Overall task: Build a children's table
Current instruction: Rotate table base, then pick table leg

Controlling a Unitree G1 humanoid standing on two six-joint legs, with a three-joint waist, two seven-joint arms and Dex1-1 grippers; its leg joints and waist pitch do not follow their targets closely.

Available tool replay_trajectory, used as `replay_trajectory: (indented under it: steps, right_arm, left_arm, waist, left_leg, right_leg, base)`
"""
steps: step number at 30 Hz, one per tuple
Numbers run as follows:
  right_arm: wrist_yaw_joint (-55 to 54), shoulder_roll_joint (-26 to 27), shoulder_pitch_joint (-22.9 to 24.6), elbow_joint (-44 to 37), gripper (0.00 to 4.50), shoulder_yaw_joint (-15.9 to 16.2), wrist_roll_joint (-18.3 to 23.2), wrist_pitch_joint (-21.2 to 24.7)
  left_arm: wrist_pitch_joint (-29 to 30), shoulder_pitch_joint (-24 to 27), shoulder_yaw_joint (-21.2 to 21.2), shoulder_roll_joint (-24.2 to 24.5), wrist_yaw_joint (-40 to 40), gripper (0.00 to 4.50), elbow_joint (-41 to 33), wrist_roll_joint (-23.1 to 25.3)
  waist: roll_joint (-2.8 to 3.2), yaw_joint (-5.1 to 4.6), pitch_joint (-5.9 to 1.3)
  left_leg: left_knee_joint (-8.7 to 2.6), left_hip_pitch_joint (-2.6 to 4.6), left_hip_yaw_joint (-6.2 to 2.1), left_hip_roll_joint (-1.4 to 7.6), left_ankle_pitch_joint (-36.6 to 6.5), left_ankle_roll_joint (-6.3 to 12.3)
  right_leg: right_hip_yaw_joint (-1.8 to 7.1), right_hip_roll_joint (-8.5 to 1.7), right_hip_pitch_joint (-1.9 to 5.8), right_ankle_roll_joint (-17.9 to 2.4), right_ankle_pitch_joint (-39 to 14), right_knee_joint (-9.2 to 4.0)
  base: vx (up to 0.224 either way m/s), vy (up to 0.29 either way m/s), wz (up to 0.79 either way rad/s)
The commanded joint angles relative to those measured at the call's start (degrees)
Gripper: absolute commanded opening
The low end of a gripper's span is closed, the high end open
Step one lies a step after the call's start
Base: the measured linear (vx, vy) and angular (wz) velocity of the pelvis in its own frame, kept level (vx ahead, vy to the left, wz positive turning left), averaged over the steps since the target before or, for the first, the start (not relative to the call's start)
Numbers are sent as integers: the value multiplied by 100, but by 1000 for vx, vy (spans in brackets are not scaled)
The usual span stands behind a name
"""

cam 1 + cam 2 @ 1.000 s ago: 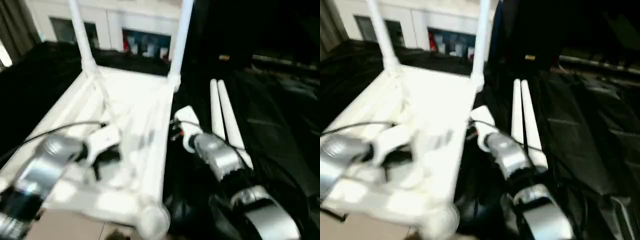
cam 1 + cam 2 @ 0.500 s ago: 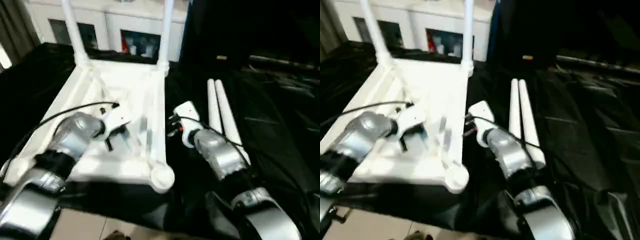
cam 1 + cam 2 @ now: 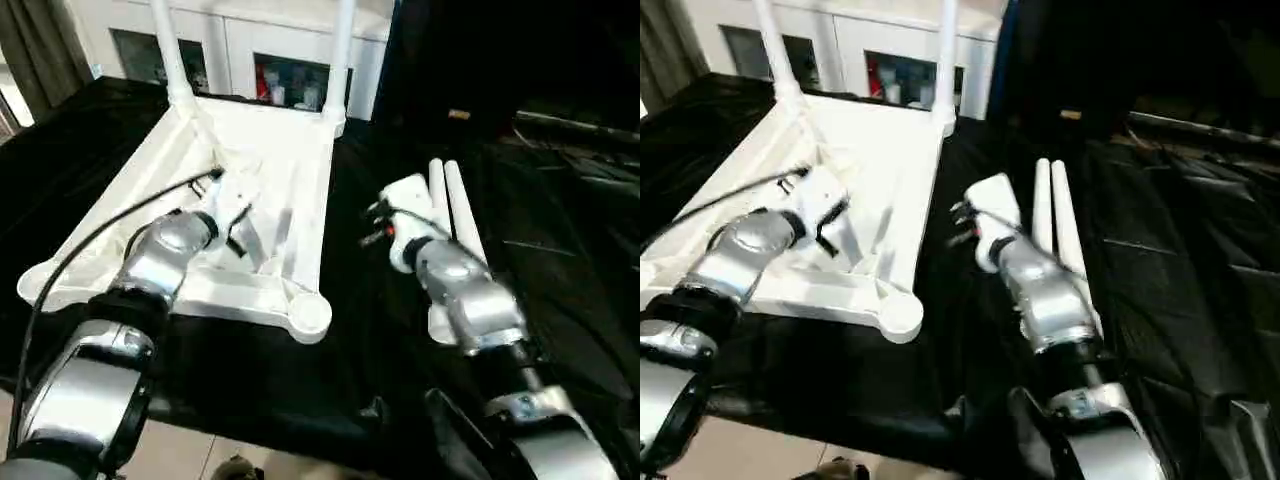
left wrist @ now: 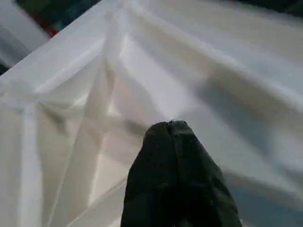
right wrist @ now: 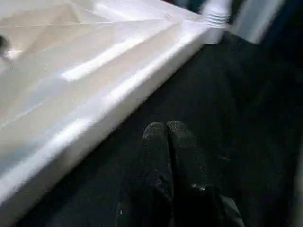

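Note:
The children's table lies upside down on black cloth, its white tabletop (image 3: 325,205) showing the ribbed underside. Two white legs (image 3: 168,50) (image 3: 343,50) stand upright in the far corner sockets. The near right socket (image 3: 308,315) holds no leg. Two loose legs (image 3: 462,215) lie side by side on the cloth to the right. My left gripper (image 4: 171,125) is shut with nothing in it, just above the ribs near the middle of the underside (image 3: 238,238). My right gripper (image 5: 165,128) is shut and empty, low over the cloth between the tabletop's right rim and the loose legs (image 3: 377,228).
A white cabinet (image 3: 290,75) with glass doors stands behind the table. Wrinkled black cloth (image 3: 570,260) covers the work surface. A black cable (image 3: 90,250) arcs along my left arm. Bare floor (image 3: 250,455) shows past the near edge.
The camera has shifted and tilted. My right gripper has stayed shut and moved farther forward alongside the loose legs. My left gripper has stayed shut over the underside.

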Motion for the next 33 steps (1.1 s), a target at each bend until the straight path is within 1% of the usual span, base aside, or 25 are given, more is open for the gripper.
replay_trajectory:
  steps: [1,2,3,4,5,6,7,9,11,12,13,14,15,16,17,18,20,21,22,25,26,28,30,32,33]
  right_arm:
    - [10,-113,36,-371,7,-105,35,631]
    - [88,-124,60,-537,23,-243,251,745]
    - [82,-124,62,-548,23,-250,254,750]
    - [-68,-91,50,-586,33,-408,302,891]
    - [-264,-57,10,-576,33,-565,311,1061]
    - [-297,-53,1,-569,33,-588,308,1087]
    - [-550,-42,-107,-458,56,-771,282,1336]
    - [-708,-48,-192,-418,64,-868,234,1581]
    - [-754,-59,-238,-415,69,-899,191,1787]
    - [-803,-81,-309,-487,93,-958,129,2230]
    - [-803,-81,-309,-487,102,-958,129,2230]
    - [-875,-92,-385,-487,106,-1041,144,2488]
    - [-875,-92,-385,-487,106,-1041,144,2488]
    - [-967,-106,-455,-463,114,-1103,176,2628]
    - [-1007,-114,-494,-430,141,-1133,187,2687]
    - [-1060,-116,-533,-373,147,-1195,205,2716]
    - [-1158,-114,-593,-291,151,-1300,233,2795]
    - [-1206,-129,-640,-227,159,-1385,256,2859]
    - [-1215,-167,-680,-183,177,-1426,252,2925]
    - [-1235,-158,-712,-207,197,-1510,257,3092]
    - [-1212,-114,-723,-240,206,-1625,352,3347]
    - [-1235,-104,-691,-224,235,-1649,376,3488]
    - [-1265,-86,-668,-201,235,-1692,399,3641]
    - [-1229,-77,-622,-219,235,-1711,436,3780]
    - [-1197,-72,-596,-226,235,-1705,453,3835]
  left_arm:
    - [364,225,161,72,-358,0,-733,-326]
    - [567,451,251,116,-511,0,-1309,-536]
    - [580,464,257,118,-519,0,-1344,-549]
    - [783,640,336,135,-600,0,-1819,-732]
    - [942,812,407,138,-645,0,-2299,-922]
    - [978,841,418,136,-654,0,-2382,-961]
    - [1379,1137,489,108,-733,0,-3227,-1359]
    - [1741,1404,471,109,-877,0,-3893,-1748]
    - [1936,1563,420,175,-1037,0,-4220,-1940]
    - [2312,1875,314,370,-1433,0,-4820,-2161]
    - [2312,1875,314,370,-1433,0,-4820,-2161]
    - [2620,2103,177,584,-1725,0,-5260,-2292]
    - [2620,2103,177,584,-1725,0,-5260,-2292]
    - [2916,2220,80,733,-1867,0,-5583,-2418]
    - [3031,2244,47,777,-1909,0,-5697,-2483]
    - [3097,2235,19,787,-1925,0,-5751,-2522]
    - [3218,2215,-16,802,-1881,0,-5848,-2580]
    - [3324,2180,-48,804,-1837,0,-5921,-2601]
    - [3438,2146,-83,822,-1821,0,-6017,-2631]
    - [3582,2142,-68,860,-1865,0,-6157,-2680]
    - [3704,2140,-54,900,-1889,0,-6263,-2722]
    - [3775,2152,-85,971,-1935,0,-6340,-2735]
    - [3843,2166,-147,1036,-1971,0,-6404,-2747]
    - [3886,2169,-202,1039,-1969,0,-6443,-2750]
    - [3915,2154,-220,1024,-1963,0,-6457,-2765]
  waist:
    - [171,-5,-517]
    - [163,-10,-517]
    - [158,-7,-495]
    - [160,-17,-478]
    - [139,-22,-452]
    - [147,-25,-458]
    - [130,-41,-425]
    - [144,-47,-409]
    - [144,-55,-391]
    - [97,-85,-393]
    - [119,-94,-396]
    - [109,-122,-377]
    - [122,-129,-385]
    - [100,-151,-366]
    - [110,-153,-377]
    - [100,-163,-354]
    - [106,-169,-351]
    - [74,-164,-337]
    - [89,-156,-341]
    - [85,-161,-347]
    - [84,-163,-371]
    - [85,-162,-380]
    - [55,-172,-379]
    - [66,-166,-382]
    - [91,-170,-370]
  left_leg:
    - [-393,133,-125,317,-991,-256]
    - [-391,136,-120,323,-1060,-243]
    - [-403,122,-126,332,-1168,-243]
    - [-400,155,-106,310,-1324,-272]
    - [-417,148,-121,328,-1391,-287]
    - [-420,146,-128,340,-1392,-318]
    - [-425,172,-120,335,-1546,-378]
    - [-429,181,-118,316,-1668,-400]
    - [-434,181,-110,293,-1712,-397]
    - [-449,148,-121,295,-1590,-396]
    - [-455,129,-120,290,-1495,-387]
    - [-442,141,-108,277,-1505,-404]
    - [-447,134,-115,273,-1490,-400]
    - [-445,148,-98,262,-1539,-403]
    - [-442,146,-108,262,-1510,-407]
    - [-449,143,-102,255,-1511,-403]
    - [-442,150,-101,247,-1537,-414]
    - [-449,146,-100,247,-1541,-412]
    - [-448,161,-105,247,-1533,-424]
    - [-443,135,-99,240,-1388,-432]
    - [-434,137,-94,236,-1312,-430]
    - [-430,127,-93,238,-1197,-426]
    - [-423,123,-79,233,-1131,-424]
    - [-423,123,-79,234,-1087,-433]
    - [-426,125,-82,234,-1107,-445]
  right_leg:
    - [328,-530,329,-1220,-315,-276]
    - [336,-549,339,-1229,-363,-275]
    - [340,-571,332,-1196,-616,-308]
    - [337,-538,278,-1124,-943,-355]
    - [344,-561,287,-1109,-1081,-368]
    - [346,-571,295,-1126,-1152,-350]
    - [347,-553,254,-1060,-1487,-377]
    - [338,-518,220,-954,-1736,-407]
    - [341,-486,201,-832,-1852,-436]
    - [339,-482,238,-807,-1743,-403]
    - [338,-471,236,-789,-1692,-388]
    - [346,-465,217,-732,-1728,-397]
    - [342,-465,227,-716,-1750,-392]
    - [345,-447,198,-655,-1854,-420]
    - [344,-454,214,-652,-1837,-401]
    - [345,-441,199,-616,-1910,-420]
    - [345,-443,195,-577,-1998,-433]
    - [346,-443,192,-528,-2077,-449]
    - [345,-438,185,-498,-2093,-440]
    - [347,-435,202,-458,-1946,-428]
    - [347,-428,219,-460,-1832,-413]
    - [343,-421,227,-488,-1644,-393]
    - [347,-417,228,-496,-1596,-392]
    - [347,-417,232,-498,-1568,-381]
    - [348,-414,225,-503,-1559,-381]
  base:
    - [0,0,0]
    - [0,0,0]
    - [0,0,0]
    - [0,0,0]
    - [0,0,0]
    - [0,0,0]
    - [0,0,0]
    - [0,0,0]
    - [0,0,0]
    - [0,0,0]
    - [0,0,0]
    - [0,0,0]
    - [0,0,0]
    - [0,0,0]
    - [0,0,0]
    - [0,0,0]
    - [0,0,0]
    - [0,0,0]
    - [0,0,0]
    - [0,0,0]
    - [0,0,0]
    - [0,0,0]
    - [0,0,0]
    - [0,0,0]
    - [0,0,0]
